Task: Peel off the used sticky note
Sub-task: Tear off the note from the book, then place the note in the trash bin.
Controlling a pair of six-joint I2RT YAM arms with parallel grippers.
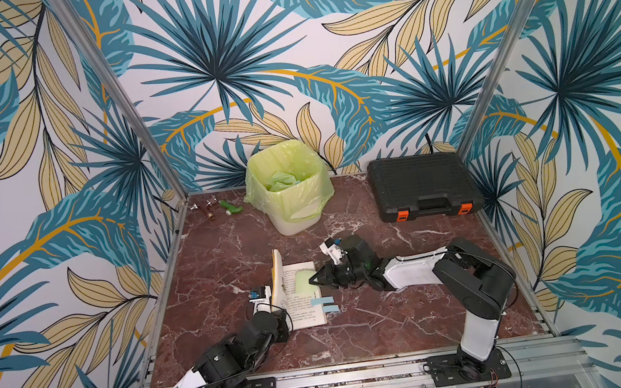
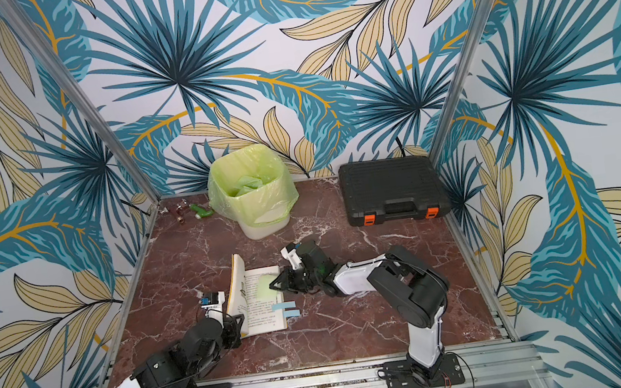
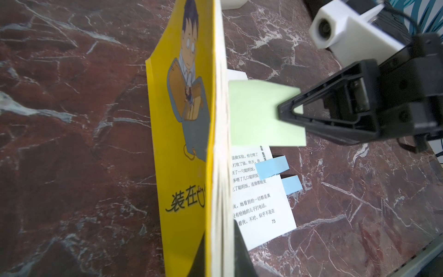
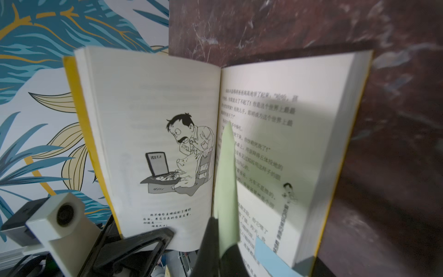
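Sticky note (image 3: 259, 112), pale green: the right gripper (image 3: 284, 112) is clamped on its outer edge, jaws together with the paper between the tips. Both top views show the same grip, sticky note (image 1: 303, 280) (image 2: 265, 287) in the right gripper (image 1: 313, 279) (image 2: 274, 285).

Right wrist view: the sticky note (image 4: 226, 179) is almost edge-on and bowed up off the page. Its far end is close to the fold of the book (image 4: 155, 120). Whether that end adheres to the page: cannot tell.

The book (image 1: 304, 304) lies open near the middle of the desk (image 1: 359, 338). Its right half is flat, printed page up, and the note sits over the far part of that page. The left half stands upright, yellow cover (image 3: 182, 144) facing outward.

The left gripper (image 3: 220, 254) is clamped on the near end of the upright half, one finger on the cover side and one on the page side.

Two blue tabs (image 1: 324, 302) stick out past the right edge of the flat page. They are nearer the front edge than the note and apart from the right gripper.

Further out:
- A bin (image 1: 295, 213) with a green liner stands by the middle of the far edge, green paper scraps inside.
- A black case (image 1: 424, 185) with orange latches lies at the far right corner.
- Small metal fittings (image 1: 204, 208) and a green piece (image 1: 232, 208) lie in the far left corner.
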